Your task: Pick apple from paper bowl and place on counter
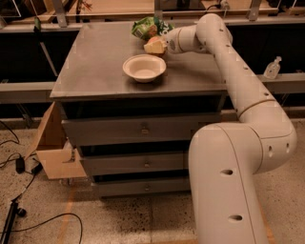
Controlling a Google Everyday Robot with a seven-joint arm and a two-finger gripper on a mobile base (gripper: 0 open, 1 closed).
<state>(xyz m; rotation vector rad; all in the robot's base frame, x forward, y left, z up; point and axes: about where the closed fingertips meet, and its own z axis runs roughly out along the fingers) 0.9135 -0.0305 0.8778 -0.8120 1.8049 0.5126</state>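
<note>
The apple (152,46), red-orange, sits in my gripper (158,45) just behind the paper bowl (144,67), close over the counter (95,62). The gripper reaches in from the right at the end of the white arm and is opening around the apple. The white bowl is empty and stands near the middle of the grey counter top. I cannot tell whether the apple touches the counter.
A green snack bag (148,26) lies at the counter's back edge, right behind the apple. A wooden bench (119,5) runs behind. An open cardboard box (52,147) stands left of the drawers. A small bottle (272,68) sits at the right.
</note>
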